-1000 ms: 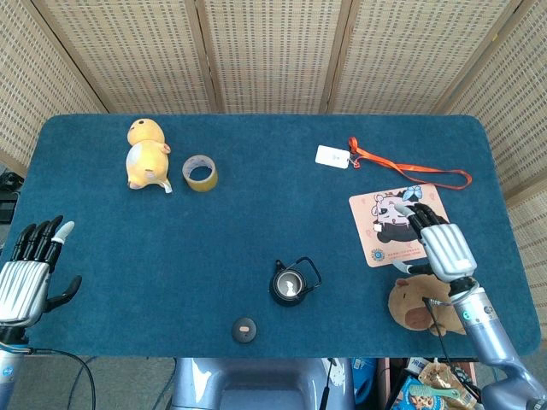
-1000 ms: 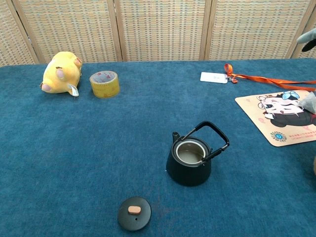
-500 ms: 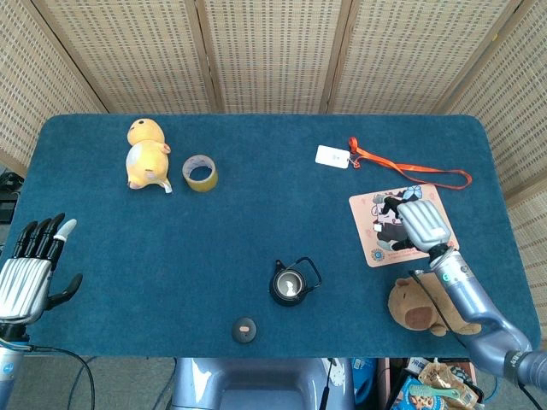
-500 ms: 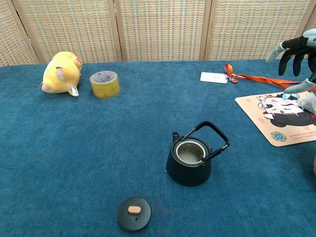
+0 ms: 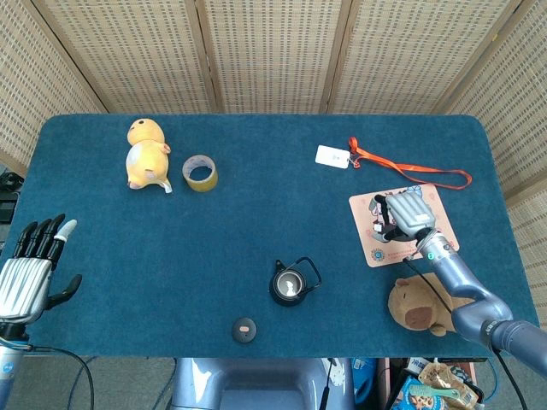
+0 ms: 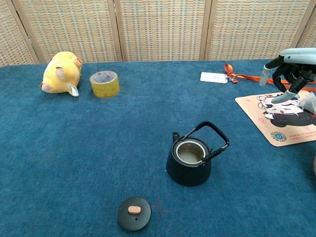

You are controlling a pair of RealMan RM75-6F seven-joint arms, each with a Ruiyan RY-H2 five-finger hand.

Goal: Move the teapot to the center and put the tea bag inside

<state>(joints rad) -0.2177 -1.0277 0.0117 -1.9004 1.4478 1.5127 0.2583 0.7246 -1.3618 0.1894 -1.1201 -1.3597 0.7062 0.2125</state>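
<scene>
The black teapot (image 5: 291, 283) stood upright near the middle of the blue table (image 5: 256, 213), a little toward the front edge, with its handle tilted to the 2 o'clock side. It was open on top, and no tea bag could be seen in it. Its round lid (image 5: 244, 329) lay flat on the cloth at about 7 o'clock from the teapot, apart from it.

The tea bag (image 6: 310, 101) lay on the printed mat (image 5: 369, 243), at about 2 o'clock from the teapot and well apart from it. In the chest view it was a small grey shape at the right edge of the picture. The right hand (image 5: 403, 213) hung over the mat with its fingers (image 6: 277, 98) apart and pointing down. It held nothing, and the fingertips were well above the mat, to the left of the tea bag.

The left hand (image 5: 27, 272) was at 9 o'clock, at the left edge of the table, open with the fingers spread upward and empty.

A yellow plush toy (image 5: 145, 155) and a roll of tape (image 5: 200, 172) lay at 11 o'clock. A white tag (image 5: 332, 156) with an orange strap (image 5: 410, 171) lay at 1 o'clock, and a brown plush toy (image 5: 416, 303) sat at 3 o'clock, at the table's front right.
</scene>
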